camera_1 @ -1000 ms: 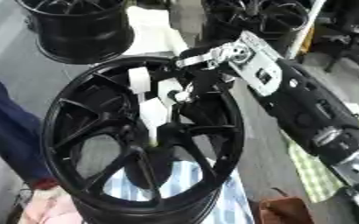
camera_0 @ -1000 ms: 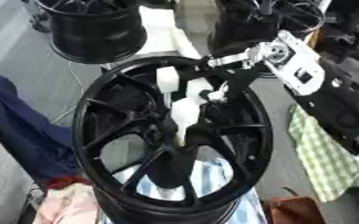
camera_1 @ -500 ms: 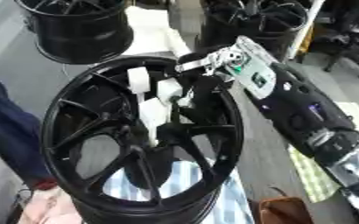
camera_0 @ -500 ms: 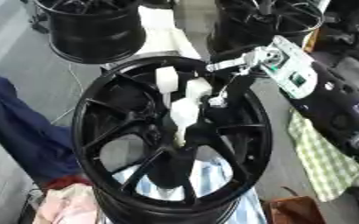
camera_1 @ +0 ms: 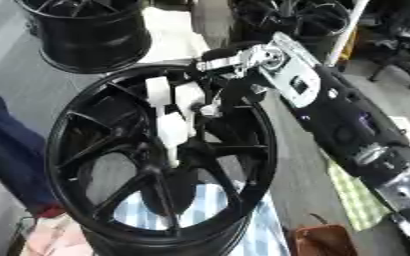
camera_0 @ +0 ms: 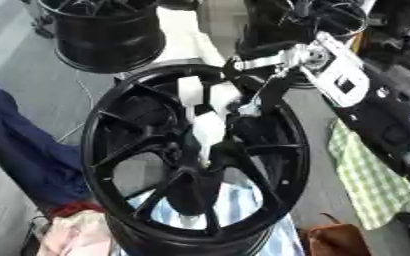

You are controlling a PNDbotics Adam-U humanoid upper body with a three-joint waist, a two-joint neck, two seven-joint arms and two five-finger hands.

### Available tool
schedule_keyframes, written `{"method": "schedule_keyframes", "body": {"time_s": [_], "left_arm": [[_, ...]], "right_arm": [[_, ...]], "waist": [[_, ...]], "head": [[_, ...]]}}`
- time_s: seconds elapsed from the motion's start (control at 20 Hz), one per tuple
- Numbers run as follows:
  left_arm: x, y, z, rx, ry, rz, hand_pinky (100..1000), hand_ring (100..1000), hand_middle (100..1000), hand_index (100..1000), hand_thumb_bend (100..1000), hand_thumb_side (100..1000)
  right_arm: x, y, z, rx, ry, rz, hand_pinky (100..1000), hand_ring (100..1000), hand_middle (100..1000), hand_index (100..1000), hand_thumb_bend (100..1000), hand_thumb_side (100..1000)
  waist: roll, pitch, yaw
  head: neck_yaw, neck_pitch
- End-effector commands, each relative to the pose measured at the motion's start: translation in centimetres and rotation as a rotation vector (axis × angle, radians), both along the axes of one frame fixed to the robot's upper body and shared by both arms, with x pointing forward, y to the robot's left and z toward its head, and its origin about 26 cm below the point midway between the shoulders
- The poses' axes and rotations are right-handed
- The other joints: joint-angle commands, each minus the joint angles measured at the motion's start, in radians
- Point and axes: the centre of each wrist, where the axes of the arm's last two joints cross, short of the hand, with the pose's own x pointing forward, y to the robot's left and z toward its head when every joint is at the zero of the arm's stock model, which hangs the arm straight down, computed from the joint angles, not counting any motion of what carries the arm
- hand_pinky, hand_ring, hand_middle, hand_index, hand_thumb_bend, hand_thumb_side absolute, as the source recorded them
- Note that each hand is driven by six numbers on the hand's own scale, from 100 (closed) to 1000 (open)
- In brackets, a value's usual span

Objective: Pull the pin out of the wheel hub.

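A black spoked wheel hub [camera_0: 99, 150] stands tilted in the middle of both views. Three white pins stick out near its centre, with white blocks [camera_0: 189, 91] at their upper ends. My right hand [camera_0: 259, 92] reaches in from the upper right, behind it the wrist with a white plate [camera_0: 341, 80]. Its dark fingers [camera_1: 215, 105] are curled against the upper part of one pin, inside the rim. The exact contact is partly hidden by the fingers. My left hand shows in neither view.
Two more black wheels [camera_0: 108, 35] [camera_0: 283, 22] stand behind the hub. A dark blue cloth [camera_0: 16, 150] lies left, a green checked cloth [camera_0: 366, 185] right, a striped cloth [camera_0: 243, 205] under the hub. A brown bag [camera_0: 335, 242] sits at the lower right.
My right hand has partly closed its fingers by the top of one pin. The pins stay in the hub.
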Motion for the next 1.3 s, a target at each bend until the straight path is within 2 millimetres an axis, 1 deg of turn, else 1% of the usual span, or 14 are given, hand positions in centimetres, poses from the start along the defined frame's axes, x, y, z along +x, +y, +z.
{"method": "schedule_keyframes", "body": {"time_s": [0.05, 0.2, 0.3, 0.4, 0.5, 0.6, 0.7, 0.75, 0.85, 0.9, 0.95, 1.05, 1.15, 1.3], "left_arm": [[0.0, 0.2, 0.6, 0.018, -0.016, 0.000, 899, 848, 861, 901, 100, 868], [0.0, 0.3, 0.5, 0.017, -0.010, 0.002, 898, 847, 861, 900, 100, 865], [0.0, 0.2, 0.4, 0.016, -0.007, 0.002, 899, 846, 861, 898, 100, 874], [0.0, 0.2, 0.4, 0.013, -0.005, 0.001, 899, 846, 861, 898, 100, 875], [0.1, 0.1, 0.3, 0.008, -0.004, 0.006, 900, 847, 862, 898, 100, 877], [0.0, 0.2, 0.2, 0.007, -0.002, 0.013, 900, 850, 863, 899, 100, 879], [0.0, 0.2, 0.2, 0.011, -0.003, 0.023, 901, 851, 864, 900, 100, 880], [0.0, 0.2, 0.1, 0.011, -0.002, 0.026, 901, 851, 864, 901, 100, 881], [0.1, 0.2, 0.0, 0.006, 0.001, 0.030, 901, 849, 865, 901, 100, 884], [0.1, 0.1, -0.1, 0.003, 0.003, 0.030, 901, 849, 865, 901, 100, 885], [0.0, 0.1, -0.2, 0.000, 0.006, 0.031, 901, 850, 865, 902, 100, 886], [0.0, 0.1, -0.4, -0.003, 0.011, 0.032, 901, 853, 867, 903, 100, 889], [-0.1, 0.0, -0.6, -0.004, 0.019, 0.034, 902, 859, 870, 905, 100, 897], [-0.1, -0.1, -1.0, -0.005, 0.033, 0.030, 903, 862, 872, 908, 100, 916]], "right_arm": [[-1.5, -2.4, 4.9, 0.064, -0.092, -0.019, 739, 570, 364, 599, 100, 304], [-3.8, -5.5, 7.4, 0.133, -0.161, -0.056, 741, 567, 363, 606, 100, 290], [-5.9, -8.6, 8.2, 0.195, -0.205, -0.113, 744, 567, 364, 614, 100, 307], [-8.1, -11.5, 7.8, 0.260, -0.239, -0.195, 739, 560, 358, 612, 100, 315], [-9.8, -14.5, 5.9, 0.344, -0.255, -0.309, 730, 550, 353, 613, 100, 335], [-11.1, -17.2, 2.9, 0.422, -0.262, -0.450, 731, 555, 377, 636, 100, 353], [-12.5, -19.7, -1.5, 0.463, -0.253, -0.622, 740, 577, 439, 698, 100, 372], [-13.3, -20.6, -3.8, 0.474, -0.242, -0.705, 749, 602, 490, 753, 100, 383], [-14.9, -22.2, -8.1, 0.507, -0.224, -0.879, 816, 734, 709, 913, 100, 488], [-15.7, -22.8, -10.0, 0.526, -0.227, -0.962, 872, 814, 790, 941, 186, 563], [-16.6, -23.4, -12.2, 0.580, -0.242, -1.076, 887, 836, 811, 945, 223, 588], [-18.1, -23.6, -15.8, 0.707, -0.308, -1.268, 881, 837, 832, 948, 269, 656], [-18.7, -22.8, -18.6, 0.861, -0.381, -1.414, 859, 818, 825, 937, 272, 679], [-18.3, -20.9, -20.9, 1.051, -0.451, -1.509, 813, 779, 805, 922, 235, 690]], "waist": [[0.004, -0.013, -0.007], [0.001, -0.014, -0.017], [0.000, -0.011, -0.024], [0.000, -0.008, -0.029], [0.003, -0.004, -0.035], [0.006, -0.001, -0.043], [0.009, 0.002, -0.050], [0.010, 0.004, -0.052], [0.012, 0.006, -0.056], [0.013, 0.007, -0.057], [0.014, 0.008, -0.060], [0.017, 0.009, -0.064], [0.020, 0.008, -0.068], [0.024, 0.007, -0.071]], "head": [[0.010, -0.003], [0.021, -0.003], [0.030, -0.003], [0.037, -0.003], [0.049, -0.003], [0.060, -0.003], [0.069, -0.003], [0.072, -0.003], [0.079, -0.003], [0.081, -0.003], [0.085, -0.003], [0.092, -0.003], [0.094, -0.003], [0.092, -0.003]]}}
